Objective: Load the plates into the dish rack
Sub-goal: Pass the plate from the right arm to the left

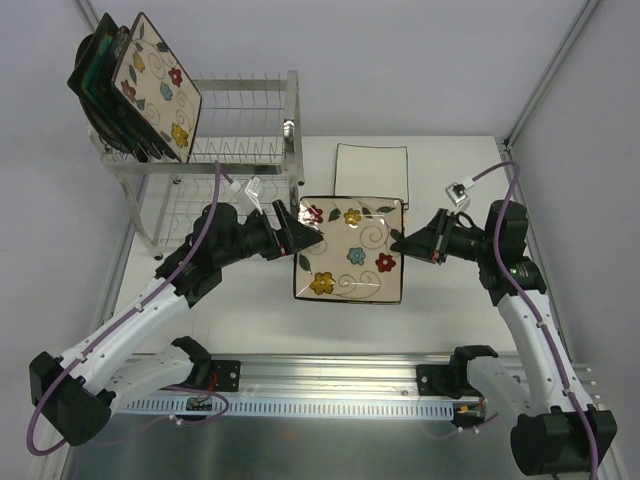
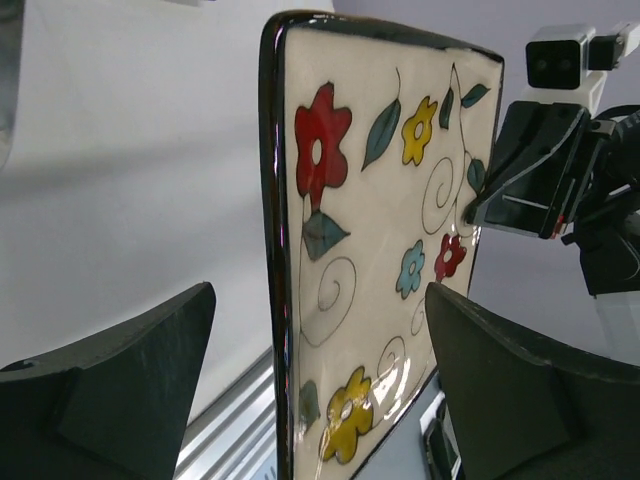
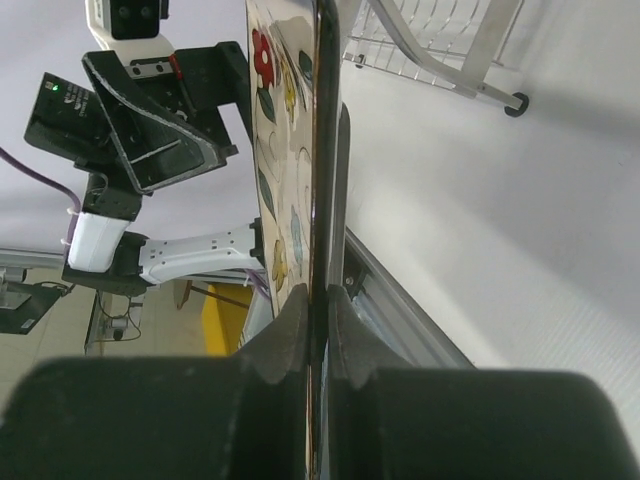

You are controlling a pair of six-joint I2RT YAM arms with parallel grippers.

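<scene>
A cream square plate with coloured flowers (image 1: 350,250) is held above the table between both arms. My right gripper (image 1: 397,240) is shut on its right edge; the right wrist view shows both pads (image 3: 295,315) pinching the dark rim (image 3: 325,150). My left gripper (image 1: 305,238) is open, one jaw on each side of the plate's left edge (image 2: 275,250) without touching it. The silver wire dish rack (image 1: 250,140) stands at the back left. Its top tier holds another flowered plate (image 1: 158,85) with dark plates (image 1: 95,75) behind it. A plain white square plate (image 1: 371,168) lies flat on the table.
The rack's foot and wire side show in the right wrist view (image 3: 440,40), off to the right of the held plate. A metal rail (image 1: 330,385) runs along the near table edge between the arm bases. Grey walls close in the table's back and sides.
</scene>
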